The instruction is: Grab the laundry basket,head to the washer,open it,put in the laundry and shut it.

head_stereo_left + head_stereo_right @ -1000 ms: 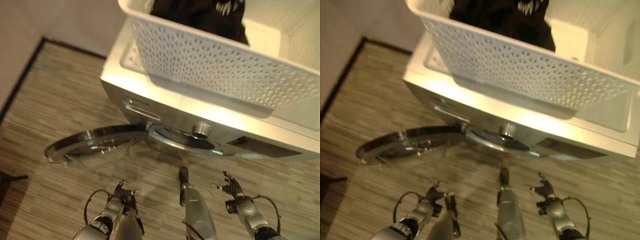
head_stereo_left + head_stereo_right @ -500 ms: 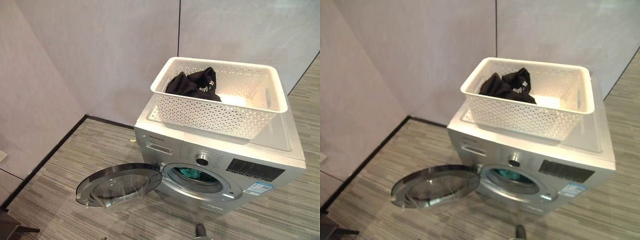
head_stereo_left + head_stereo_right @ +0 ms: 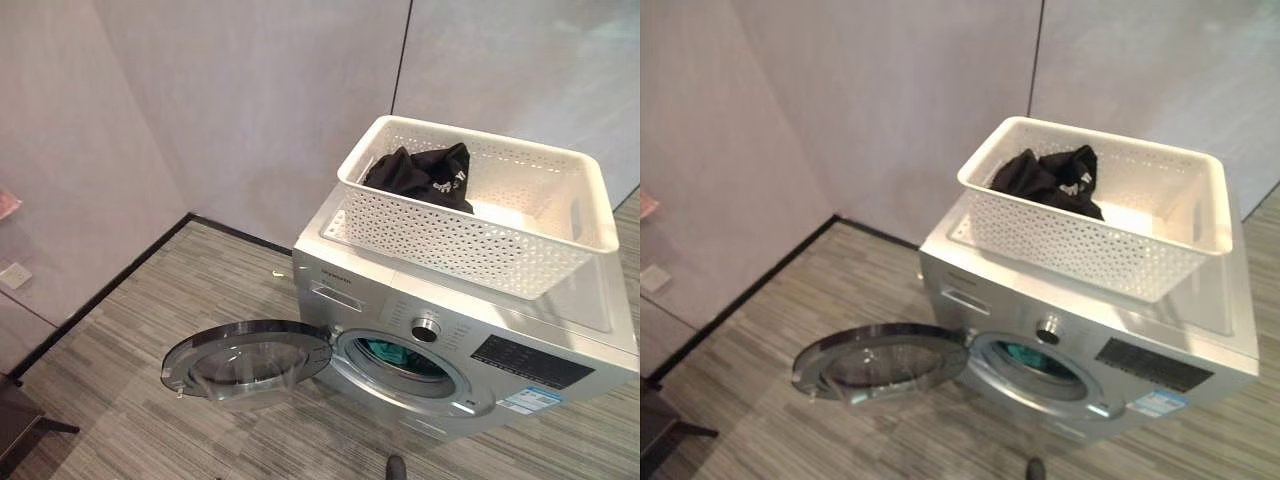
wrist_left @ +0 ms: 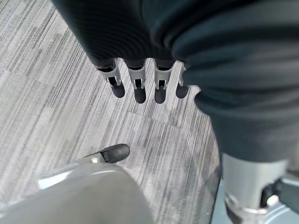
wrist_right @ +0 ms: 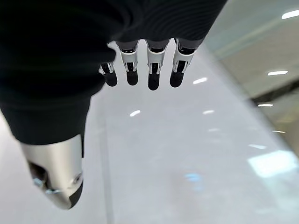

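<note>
Now the white laundry basket (image 3: 480, 215) sits atop the washer (image 3: 470, 330) w/ a black garment (image 3: 420, 175) inside, handy for loading; washer door (image 3: 245, 360) hangs open. Left hand (image 4: 145, 86) & right hand (image 5: 140, 70): fingers straight, empty.

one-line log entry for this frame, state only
washer door: open | laundry basket: on washer top, black garment inside | drum: teal item inside | left hand: open, empty | right hand: open, empty

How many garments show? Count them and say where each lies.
2: a black garment in the white laundry basket atop the washer; a teal garment inside the drum. More may be hidden.
</note>
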### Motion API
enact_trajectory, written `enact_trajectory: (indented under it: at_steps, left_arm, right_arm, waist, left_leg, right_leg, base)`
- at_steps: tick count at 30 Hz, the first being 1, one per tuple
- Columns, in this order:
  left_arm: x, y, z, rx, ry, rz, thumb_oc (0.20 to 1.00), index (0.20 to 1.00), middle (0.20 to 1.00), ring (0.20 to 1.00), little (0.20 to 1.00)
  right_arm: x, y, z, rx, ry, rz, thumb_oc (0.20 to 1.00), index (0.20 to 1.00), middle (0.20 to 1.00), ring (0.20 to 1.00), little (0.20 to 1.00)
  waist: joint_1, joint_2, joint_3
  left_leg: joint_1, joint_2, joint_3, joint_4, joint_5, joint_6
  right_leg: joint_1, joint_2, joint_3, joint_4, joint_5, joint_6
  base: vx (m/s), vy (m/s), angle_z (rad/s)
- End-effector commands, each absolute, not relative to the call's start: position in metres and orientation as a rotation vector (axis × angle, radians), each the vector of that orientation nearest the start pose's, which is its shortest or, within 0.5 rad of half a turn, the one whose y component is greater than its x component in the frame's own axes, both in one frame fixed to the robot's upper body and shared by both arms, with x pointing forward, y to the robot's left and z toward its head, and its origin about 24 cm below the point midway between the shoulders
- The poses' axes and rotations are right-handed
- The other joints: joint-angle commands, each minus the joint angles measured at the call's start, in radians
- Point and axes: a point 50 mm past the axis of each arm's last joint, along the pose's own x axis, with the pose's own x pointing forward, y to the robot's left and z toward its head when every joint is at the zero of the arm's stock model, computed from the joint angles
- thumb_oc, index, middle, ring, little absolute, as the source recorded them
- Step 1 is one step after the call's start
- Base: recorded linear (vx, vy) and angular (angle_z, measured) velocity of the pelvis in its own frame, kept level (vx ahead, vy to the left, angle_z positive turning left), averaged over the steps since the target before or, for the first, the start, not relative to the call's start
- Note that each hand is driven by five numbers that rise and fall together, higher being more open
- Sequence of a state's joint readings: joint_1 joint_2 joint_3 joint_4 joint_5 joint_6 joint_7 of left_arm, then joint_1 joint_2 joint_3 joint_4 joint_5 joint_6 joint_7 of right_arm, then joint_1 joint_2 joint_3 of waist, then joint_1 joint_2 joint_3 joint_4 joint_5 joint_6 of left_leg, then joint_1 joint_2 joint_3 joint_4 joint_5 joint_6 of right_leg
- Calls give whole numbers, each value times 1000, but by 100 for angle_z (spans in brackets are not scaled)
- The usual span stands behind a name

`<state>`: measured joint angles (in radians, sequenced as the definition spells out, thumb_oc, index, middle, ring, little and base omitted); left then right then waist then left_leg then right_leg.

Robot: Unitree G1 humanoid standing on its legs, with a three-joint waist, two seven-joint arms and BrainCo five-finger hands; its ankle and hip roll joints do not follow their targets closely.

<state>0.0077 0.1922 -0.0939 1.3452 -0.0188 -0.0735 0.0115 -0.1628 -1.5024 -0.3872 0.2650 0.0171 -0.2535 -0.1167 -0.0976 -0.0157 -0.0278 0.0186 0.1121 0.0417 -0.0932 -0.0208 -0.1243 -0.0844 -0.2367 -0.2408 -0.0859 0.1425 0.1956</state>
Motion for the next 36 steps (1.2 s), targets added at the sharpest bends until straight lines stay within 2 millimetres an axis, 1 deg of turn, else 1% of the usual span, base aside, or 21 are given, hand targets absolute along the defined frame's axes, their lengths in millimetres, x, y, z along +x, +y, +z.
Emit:
enact_trajectory:
  at_steps: [1, 3, 4, 5, 7, 9, 11, 12, 13, 14, 16, 17, 18, 19, 20, 25, 34, 35, 36]
  left_arm:
    - [71, 240, -165, 275, 1307, 40, 1000, 1000, 1000, 1000, 1000]
    - [69, 243, -165, 296, 1319, 31, 1000, 1000, 1000, 1000, 1000]
    - [68, 243, -165, 291, 1321, 35, 1000, 1000, 1000, 1000, 1000]
    - [63, 246, -165, 304, 1338, 29, 1000, 1000, 1000, 1000, 1000]
    - [60, 246, -166, 302, 1351, 25, 1000, 1000, 1000, 1000, 1000]
    - [56, 244, -167, 290, 1364, 19, 1000, 1000, 1000, 1000, 1000]
    - [52, 244, -167, 293, 1383, 8, 1000, 1000, 1000, 1000, 1000]
    - [51, 243, -168, 289, 1383, 8, 1000, 1000, 1000, 1000, 1000]
    - [49, 244, -168, 299, 1401, -3, 1000, 1000, 1000, 1000, 1000]
    - [48, 245, -168, 308, 1409, -3, 1000, 1000, 1000, 1000, 1000]
    - [47, 248, -167, 304, 1416, 20, 1000, 1000, 1000, 1000, 1000]
    - [47, 247, -167, 302, 1416, 20, 1000, 1000, 1000, 1000, 1000]
    - [49, 250, -166, 303, 1412, 35, 1000, 1000, 1000, 1000, 1000]
    - [49, 249, -166, 301, 1412, 35, 1000, 1000, 1000, 1000, 1000]
    - [49, 250, -166, 293, 1412, 41, 1000, 1000, 1000, 1000, 1000]
    - [48, 254, -165, 291, 1416, 61, 1000, 1000, 1000, 1000, 1000]
    - [41, 262, -164, 320, 1438, 55, 1000, 1000, 1000, 1000, 1000]
    - [40, 263, -163, 320, 1438, 55, 1000, 1000, 1000, 1000, 1000]
    - [40, 263, -163, 321, 1437, 46, 1000, 1000, 1000, 1000, 1000]
  right_arm:
    - [236, -359, 367, -1607, -424, -403, 1000, 1000, 1000, 1000, 1000]
    - [250, -356, 356, -1667, -357, -341, 1000, 1000, 1000, 1000, 1000]
    - [253, -354, 356, -1668, -361, -335, 1000, 1000, 1000, 1000, 1000]
    - [270, -346, 345, -1700, -310, -245, 1000, 1000, 1000, 1000, 1000]
    - [286, -335, 327, -1757, -239, -117, 1000, 1000, 1000, 1000, 1000]
    - [298, -327, 320, -1779, -189, -31, 1000, 1000, 1000, 1000, 1000]
    - [308, -322, 307, -1786, -145, 39, 1000, 1000, 1000, 1000, 1000]
    - [309, -321, 308, -1789, -147, 41, 1000, 1000, 1000, 1000, 1000]
    - [319, -313, 297, -1850, -120, 97, 1000, 1000, 1000, 1000, 1000]
    - [325, -309, 293, -1887, -111, 115, 1000, 1000, 1000, 1000, 1000]
    - [332, -297, 289, -1892, -142, 155, 1000, 1000, 1000, 1000, 1000]
    - [332, -296, 289, -1893, -143, 155, 1000, 1000, 1000, 1000, 1000]
    - [338, -287, 285, -1900, -158, 186, 1000, 1000, 1000, 1000, 1000]
    - [339, -286, 286, -1902, -159, 187, 1000, 1000, 1000, 1000, 1000]
    - [341, -278, 285, -1925, -178, 210, 1000, 1000, 1000, 1000, 1000]
    - [343, -261, 281, -2026, -224, 269, 1000, 1000, 1000, 1000, 1000]
    - [346, -266, 285, -2126, -197, 231, 1000, 1000, 1000, 1000, 1000]
    - [345, -268, 287, -2146, -182, 222, 1000, 1000, 1000, 1000, 1000]
    - [344, -276, 292, -2171, -144, 199, 1000, 1000, 1000, 1000, 1000]
  waist:
    - [74, -93, 22]
    - [92, -105, 23]
    - [87, -104, 22]
    - [94, -112, 21]
    - [101, -117, 21]
    - [96, -112, 18]
    - [103, -117, 19]
    - [101, -115, 18]
    - [108, -120, 20]
    - [113, -124, 20]
    - [116, -123, 19]
    - [115, -122, 19]
    - [122, -126, 17]
    - [120, -124, 17]
    - [122, -125, 16]
    - [131, -119, 18]
    - [146, -113, 26]
    - [147, -112, 28]
    - [151, -112, 31]
  left_leg:
    - [39, 31, 20, 6, -33, -6]
    - [40, 31, 16, 6, -33, -6]
    - [41, 31, 17, 6, -33, -6]
    - [41, 30, 15, 6, -31, -6]
    - [38, 31, 12, 6, -29, -7]
    - [34, 30, 9, 6, -25, -8]
    - [31, 31, 5, 6, -22, -9]
    - [31, 31, 5, 6, -22, -9]
    - [31, 32, 6, 6, -21, -11]
    - [31, 33, 6, 6, -21, -12]
    - [32, 34, 8, 6, -20, -12]
    - [32, 34, 8, 6, -20, -12]
    - [30, 33, 8, 6, -18, -14]
    - [30, 33, 7, 6, -18, -14]
    - [28, 33, 6, 6, -17, -14]
    - [10, 34, -15, 6, -9, -16]
    - [-29, 40, -39, 6, 10, -25]
    - [-36, 41, -44, 6, 13, -26]
    - [-49, 44, -53, 6, 21, -30]
  right_leg:
    - [-36, -37, 11, -1, 89, 49]
    - [-32, -37, 9, -1, 88, 48]
    - [-32, -37, 10, -1, 89, 48]
    - [-30, -38, 9, -1, 87, 47]
    - [-28, -38, 3, -1, 86, 47]
    - [-27, -40, -1, -1, 86, 47]
    - [-28, -41, -3, -1, 85, 47]
    - [-28, -41, -3, -1, 85, 47]
    - [-29, -42, -3, -1, 83, 47]
    - [-28, -42, -2, -1, 82, 47]
    - [-28, -42, -1, -1, 82, 47]
    - [-28, -42, -1, -1, 82, 47]
    - [-27, -43, -5, -1, 80, 47]
    - [-27, -43, -5, -1, 80, 47]
    - [-27, -44, -8, -1, 79, 47]
    - [-25, -47, -22, -1, 72, 47]
    - [-34, -46, -39, -1, 65, 46]
    - [-36, -46, -41, -1, 65, 46]
    - [-40, -45, -46, -1, 62, 45]
  base:
    - [15, -1, 3]
    - [9, -2, 2]
    - [10, -6, 8]
    - [6, -8, 15]
    - [5, -6, 3]
    - [-1, -1, 4]
    - [1, -3, 5]
    - [4, -19, 5]
    - [5, -24, 5]
    - [7, -28, 4]
    - [0, 0, 0]
    - [0, 0, 0]
    - [0, 0, 0]
    - [0, 0, 0]
    - [0, 0, 0]
    - [3, -11, 6]
    - [-4, -18, 6]
    - [-17, -33, 15]
    - [-16, -55, 21]
